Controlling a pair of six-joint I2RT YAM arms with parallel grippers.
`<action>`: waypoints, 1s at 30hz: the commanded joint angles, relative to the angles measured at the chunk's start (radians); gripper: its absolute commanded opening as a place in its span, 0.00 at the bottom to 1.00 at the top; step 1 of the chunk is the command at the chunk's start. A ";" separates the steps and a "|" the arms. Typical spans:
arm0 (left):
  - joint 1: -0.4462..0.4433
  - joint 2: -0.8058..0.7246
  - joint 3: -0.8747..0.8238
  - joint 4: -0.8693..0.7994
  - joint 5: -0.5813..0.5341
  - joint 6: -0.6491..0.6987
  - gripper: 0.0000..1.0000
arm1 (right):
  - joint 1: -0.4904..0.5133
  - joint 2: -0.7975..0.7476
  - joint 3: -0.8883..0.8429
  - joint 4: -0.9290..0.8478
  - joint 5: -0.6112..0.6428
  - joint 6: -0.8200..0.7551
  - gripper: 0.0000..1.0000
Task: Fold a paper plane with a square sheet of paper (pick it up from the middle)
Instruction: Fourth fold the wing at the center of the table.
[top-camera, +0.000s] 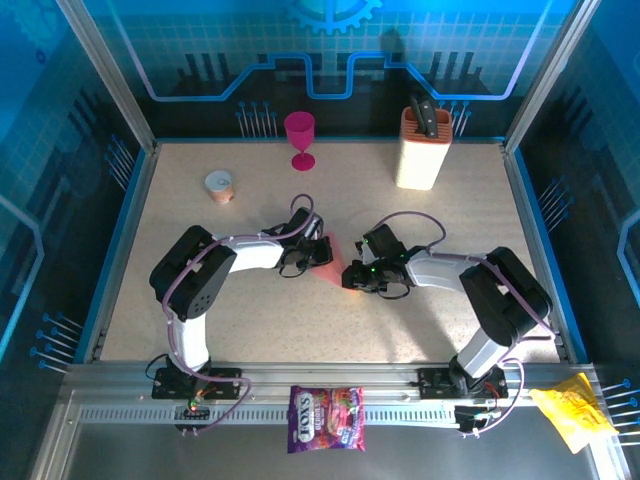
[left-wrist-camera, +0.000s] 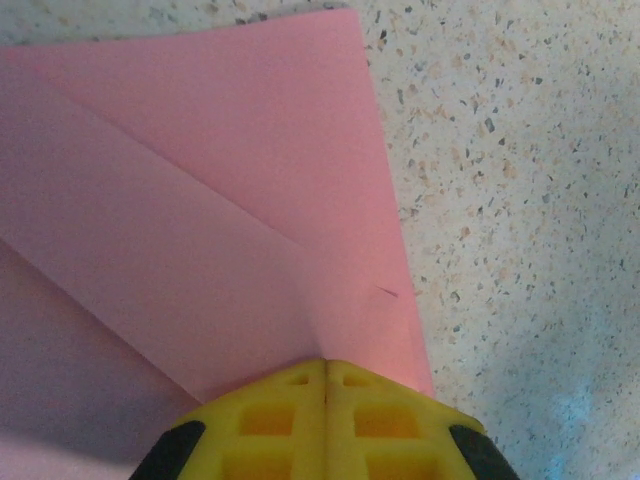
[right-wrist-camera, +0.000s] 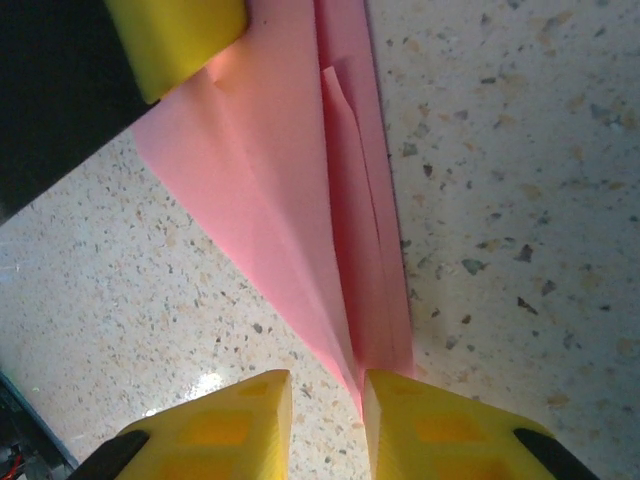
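The square sheet of paper (top-camera: 327, 256) is salmon pink and lies mid-table, folded into a slim pointed shape with layered flaps (right-wrist-camera: 290, 170). My left gripper (top-camera: 308, 250) is at its wide end. The yellow fingers are pressed together (left-wrist-camera: 325, 370), pinching the paper's edge (left-wrist-camera: 220, 200); one of these fingers also shows in the right wrist view (right-wrist-camera: 175, 40). My right gripper (top-camera: 352, 277) is at the narrow end. Its jaws (right-wrist-camera: 328, 400) stand apart with bare table between them. The paper's tip touches the inner face of the right-hand finger (right-wrist-camera: 420, 420).
A magenta goblet (top-camera: 299, 135) and a cream knife block (top-camera: 422, 148) stand at the back, with a small round cup (top-camera: 219, 186) at the back left. A purple candy bag (top-camera: 326, 418) and a yellow wrapper (top-camera: 573, 410) lie on the near rail.
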 joint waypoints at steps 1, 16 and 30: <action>-0.001 0.047 -0.035 -0.052 0.019 0.024 0.00 | 0.004 0.023 0.005 0.018 0.012 0.016 0.26; 0.001 0.051 -0.031 -0.051 0.023 0.025 0.00 | -0.071 -0.066 -0.095 0.030 0.007 -0.005 0.26; 0.002 0.054 -0.043 -0.049 0.022 0.023 0.00 | -0.006 0.007 -0.019 0.065 -0.027 0.022 0.20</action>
